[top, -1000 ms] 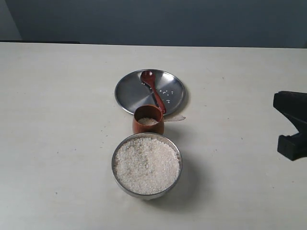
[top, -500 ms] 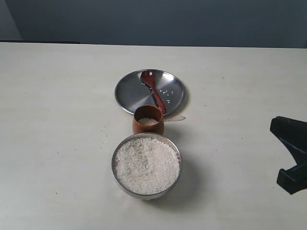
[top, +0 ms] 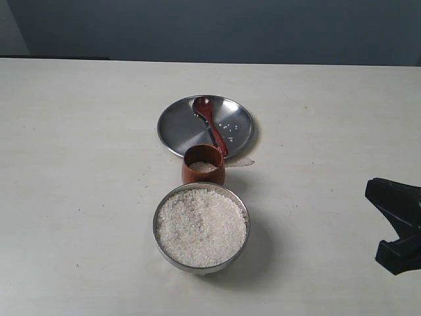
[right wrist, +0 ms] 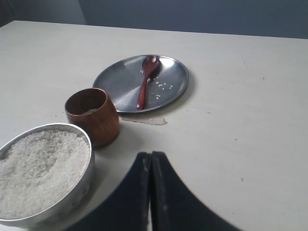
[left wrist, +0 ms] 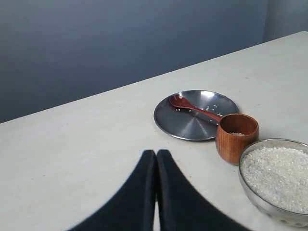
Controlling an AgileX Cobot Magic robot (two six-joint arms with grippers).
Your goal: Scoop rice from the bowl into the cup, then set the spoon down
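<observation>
The dark reddish wooden spoon (top: 209, 124) lies on the steel plate (top: 176, 124) among loose rice grains (top: 228, 127). The left gripper (left wrist: 155, 154) and right gripper (right wrist: 150, 156) are pinched closed and empty over bare counter (top: 79, 171).

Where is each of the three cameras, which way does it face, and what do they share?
Exterior: high, looking down over bowl, cup and plate toward a dark wall; black part of the right arm at its right edge.
Left wrist: low above the table, facing plate and cup; shut left gripper in front.
Right wrist: low, facing the same things from the other side; shut right gripper in front.
Shared: all show bowl, cup, plate, spoon.
</observation>
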